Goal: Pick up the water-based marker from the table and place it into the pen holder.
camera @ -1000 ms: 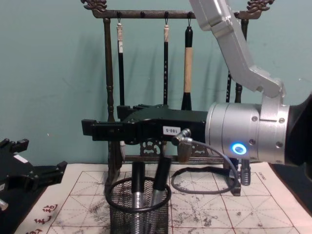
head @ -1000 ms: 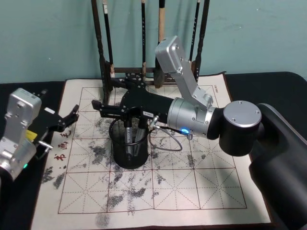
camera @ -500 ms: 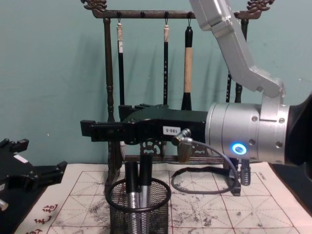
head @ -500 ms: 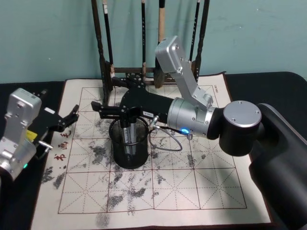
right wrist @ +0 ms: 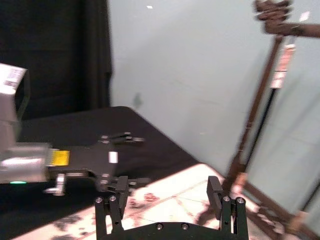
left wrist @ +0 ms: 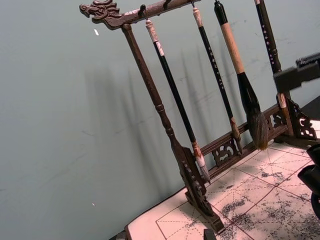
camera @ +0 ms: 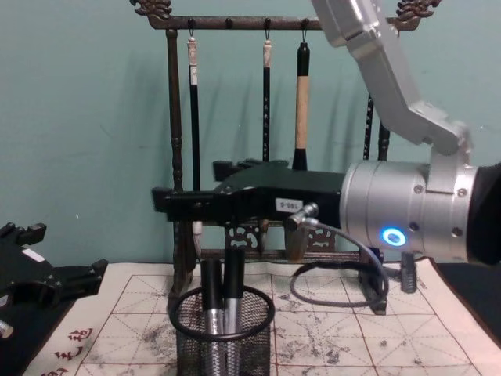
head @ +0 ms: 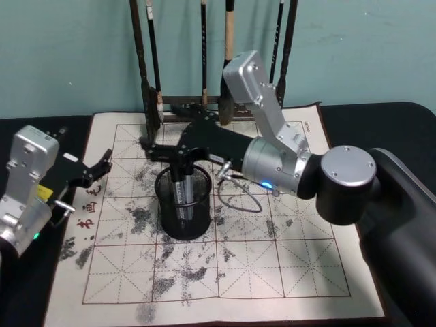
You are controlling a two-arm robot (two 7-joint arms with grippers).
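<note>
A teal wall backs a dark desk (head: 381, 119) covered by a cream mat (head: 272, 266) with red grid lines and grey ink smudges. At the upper centre of the head view a dark wooden brush rack (camera: 176, 141) with carved ends holds hanging brushes. At centre left of the mat stands the pen holder (head: 184, 208), a round black wire-mesh cup with a solid rim. Two markers (camera: 217, 294) stand upright in it side by side, each with a black cap and a silvery barrel seen through the mesh; which one is the water-based marker cannot be told. The right gripper (head: 151, 150) hovers just above the holder's rim, reaching in from the right; in the right wrist view its fingers (right wrist: 215, 195) stand apart, holding nothing. The left gripper (head: 102, 165) rests at the mat's left edge, its fingers spread and empty.
</note>
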